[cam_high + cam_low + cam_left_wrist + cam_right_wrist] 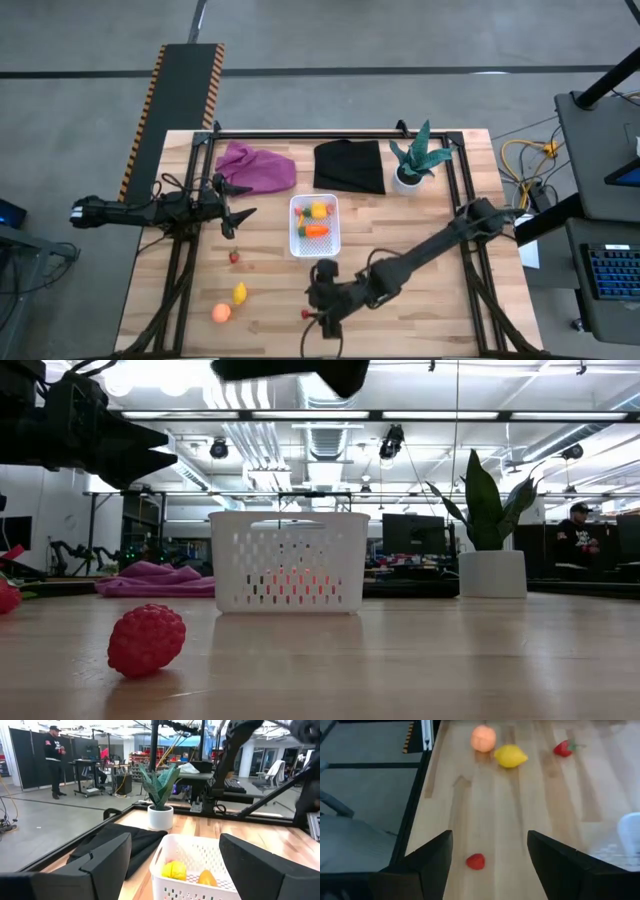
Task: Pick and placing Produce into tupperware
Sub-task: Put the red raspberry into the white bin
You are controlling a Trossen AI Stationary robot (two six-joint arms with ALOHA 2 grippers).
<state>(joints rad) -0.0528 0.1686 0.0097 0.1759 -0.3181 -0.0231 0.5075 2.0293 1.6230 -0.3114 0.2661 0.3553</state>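
Note:
The white tub (314,226) stands mid-table and holds a yellow pepper and the carrot (317,231). On the bare wood lie a strawberry (234,257), a lemon (240,293), the peach (221,312) and a red raspberry (305,313). My right gripper (318,310) hangs open near the table's near edge. In the right wrist view (490,837) the raspberry (475,861) lies on the wood between and just ahead of its fingers, untouched. My left gripper (245,200) is open in the air left of the tub, facing it (175,840).
A purple cloth (256,166), a black cloth (349,165) and a potted plant (414,165) sit along the far side, behind the tub. A black frame borders the table. A person (54,760) stands in the room beyond.

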